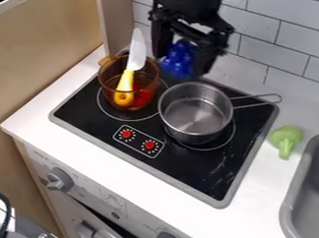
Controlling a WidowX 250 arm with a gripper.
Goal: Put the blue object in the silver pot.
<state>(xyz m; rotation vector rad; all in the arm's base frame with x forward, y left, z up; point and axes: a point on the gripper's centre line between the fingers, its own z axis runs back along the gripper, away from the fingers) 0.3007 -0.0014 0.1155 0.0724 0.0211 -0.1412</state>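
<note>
With my fingers [204,58] closed on the blue grapes [179,58] above the back edge of the cooktop [193,172], lowering too early could catch them on the silver pot's [188,137] rim and tip them outside.

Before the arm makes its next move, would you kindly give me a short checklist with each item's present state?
1. Blue object raised between the jaws: ok.
2. Silver pot upright on the stove: ok.
3. Pot handle pointing away from the amber pot and its knife: ok.
4. Blue object lined up over the silver pot's opening: cannot tell from this slanted view.
5. Firmness of the grip: cannot tell.
</note>
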